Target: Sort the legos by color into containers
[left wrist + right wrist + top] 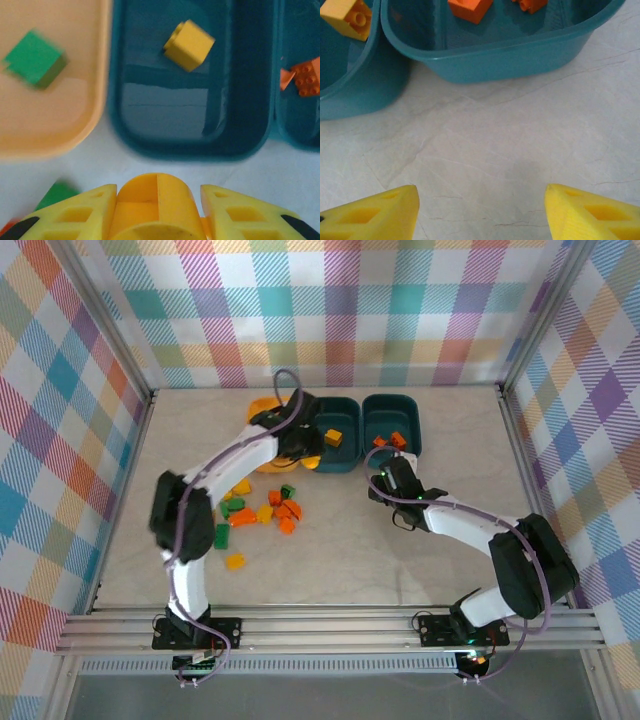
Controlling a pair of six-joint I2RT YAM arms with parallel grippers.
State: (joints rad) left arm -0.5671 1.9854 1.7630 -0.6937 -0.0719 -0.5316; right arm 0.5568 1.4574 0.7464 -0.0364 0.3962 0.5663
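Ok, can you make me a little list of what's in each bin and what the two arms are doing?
yellow-orange bin: a green brick
middle teal bin: a yellow brick
right teal bin: orange bricks
left tool: shut on a yellow piece, in front of the middle teal bin
right tool: open, over bare table
loose bricks: green, yellow and orange, on the table

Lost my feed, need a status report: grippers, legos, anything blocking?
Left gripper shut on yellow lego, just short of middle bin. Right gripper open, empty. Loose legos on table. No obstruction seen.
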